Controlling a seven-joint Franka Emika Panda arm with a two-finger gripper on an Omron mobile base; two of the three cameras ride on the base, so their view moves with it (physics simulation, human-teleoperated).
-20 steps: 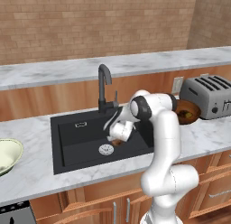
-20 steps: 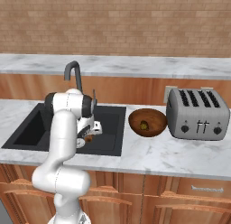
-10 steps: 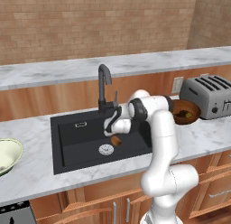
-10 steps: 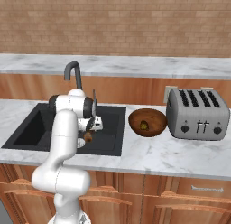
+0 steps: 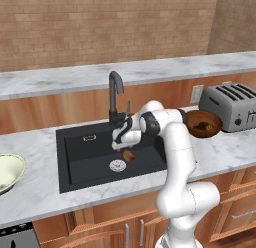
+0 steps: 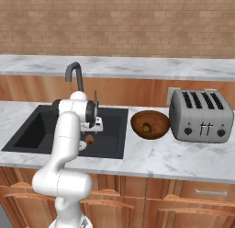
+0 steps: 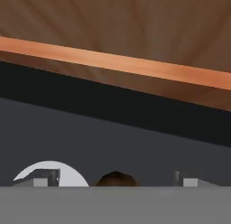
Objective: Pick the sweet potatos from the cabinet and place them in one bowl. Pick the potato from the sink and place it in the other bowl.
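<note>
The gripper point(image 5: 121, 143) was hanging down inside the black sink point(image 5: 82, 162), jaws spread as wide as they go and with nothing clamped between them. The little orange-brown potato point(image 5: 129, 155) sat on the sink floor right under and a touch in front of the fingers; in the hand view its top point(image 7: 115, 179) poked up between the two fingertips point(image 7: 185, 179), so it was lined up in the gap, but I couldn't tell whether either finger was actually touching it. The round silver drain point(image 5: 117, 165) was just beside the potato on the gripper's left. The dark curved faucet point(image 5: 116, 94) rose right behind the hand. Off to the gripper's right on the marble counter point(image 6: 183, 156) was the reddish-brown bowl point(image 6: 150, 124), with a small dark lump with yellowish flecks in the bottom, probably sweet potato point(image 6: 146, 128), and just past it a silver toaster point(image 6: 201, 114). Way over on the other side, well away from the gripper, the pale cream-green bowl point(image 5: 8, 172) sat at the edge of the left base view.
</note>
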